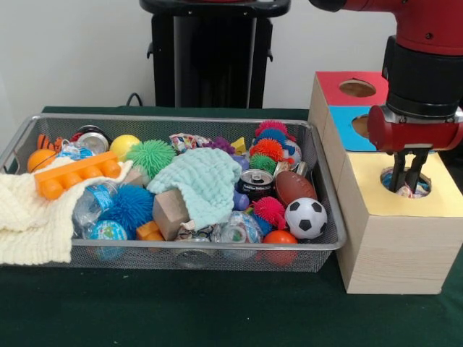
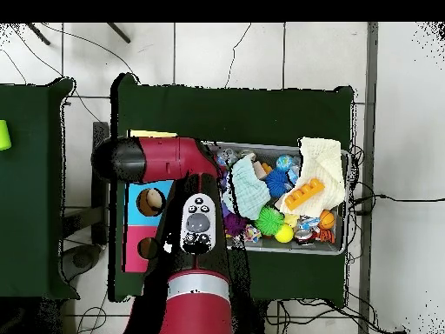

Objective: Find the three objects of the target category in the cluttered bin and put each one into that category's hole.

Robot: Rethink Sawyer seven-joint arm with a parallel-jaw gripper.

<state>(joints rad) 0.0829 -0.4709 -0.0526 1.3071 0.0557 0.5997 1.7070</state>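
My gripper (image 1: 405, 176) hangs over the round hole (image 1: 406, 183) in the yellow top of the wooden box (image 1: 394, 246), right of the bin. Its two dark fingers (image 1: 417, 170) are closing together, tips down inside the hole. Crumpled, shiny stuff shows inside that hole. The wire bin (image 1: 217, 249) holds a dark drink can (image 1: 255, 184), a crumpled clear bottle (image 1: 92, 202) and crumpled wrappers (image 1: 239, 231). In the overhead view the red arm (image 2: 174, 161) covers the gripper and the yellow section.
The box also has a blue-topped hole (image 1: 359, 124) and a red-topped hole (image 1: 357, 88) behind. The bin is packed with spiky balls (image 1: 150, 154), a mint cloth (image 1: 199, 181), a cream cloth (image 1: 29, 217), an orange brick (image 1: 76, 173), a football (image 1: 295, 186) and a soccer ball (image 1: 305, 217).
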